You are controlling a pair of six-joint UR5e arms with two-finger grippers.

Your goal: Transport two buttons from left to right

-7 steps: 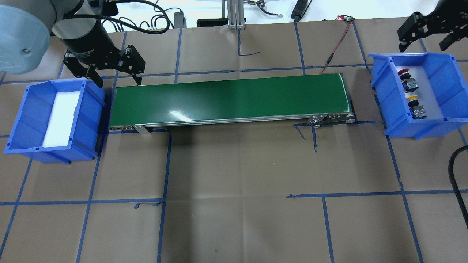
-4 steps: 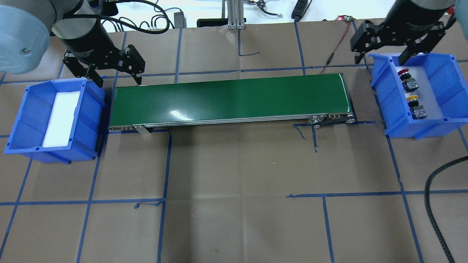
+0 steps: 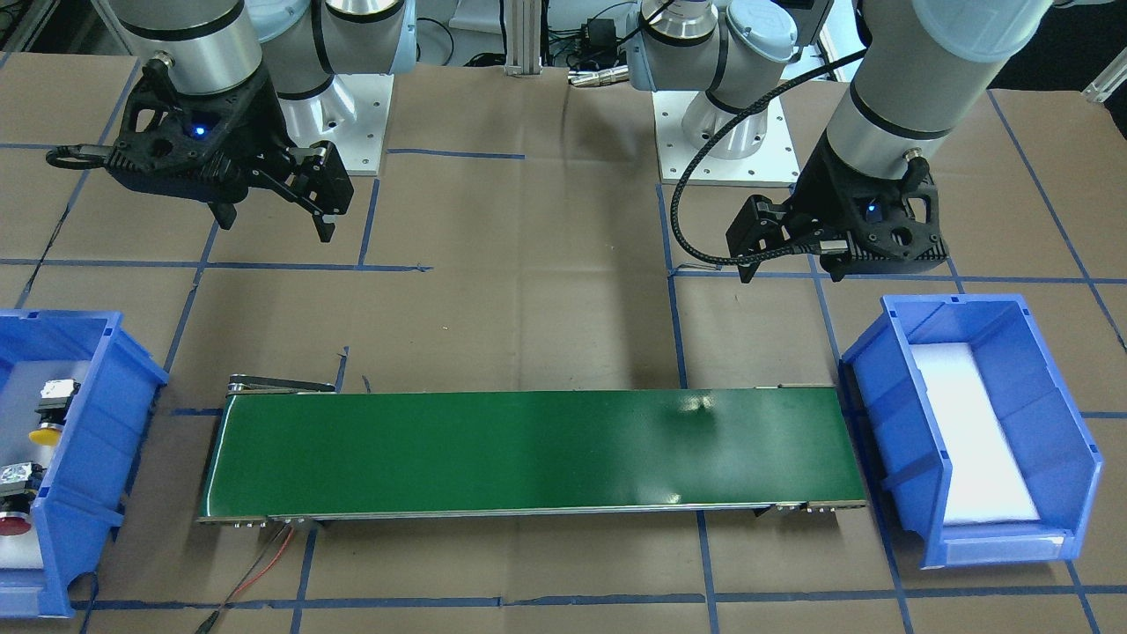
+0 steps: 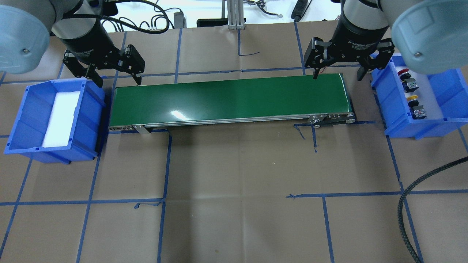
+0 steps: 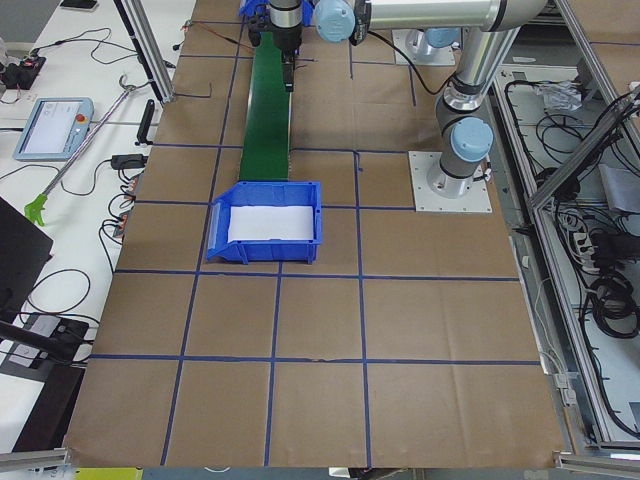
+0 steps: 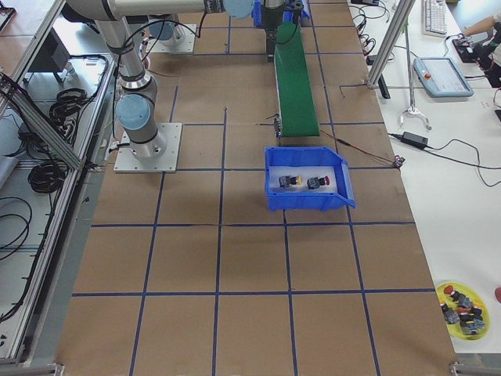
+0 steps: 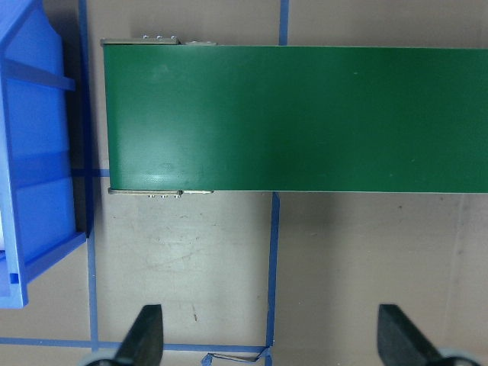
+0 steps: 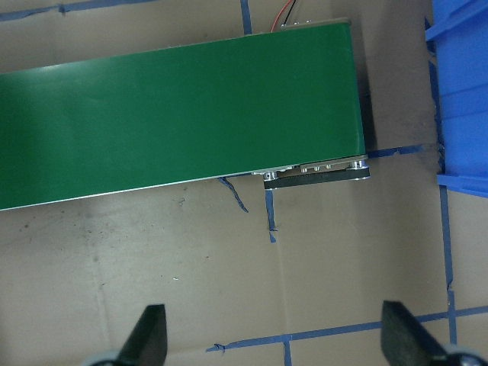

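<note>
Bin (image 4: 420, 128) with red button (image 4: 406, 78), yellow button (image 4: 415, 105); left tool (image 4: 119, 81), right tool (image 4: 337, 76) spread wide, empty.

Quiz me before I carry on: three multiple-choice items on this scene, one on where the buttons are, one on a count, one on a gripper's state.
1. Where do the red-capped button and the yellow-capped button lie?
A) on the green conveyor belt
B) in the right blue bin
C) in the left blue bin

2. How many blue bins stand on the table?
A) one
B) two
C) three

3. What state is the right gripper in?
A) open and empty
B) shut on a button
C) shut on the bin's rim

Answers:
1 B: both buttons lie on the white pad inside the right blue bin.
2 B: one bin stands at each end of the green conveyor belt.
3 A: the fingers are spread wide, with nothing between them.
</note>
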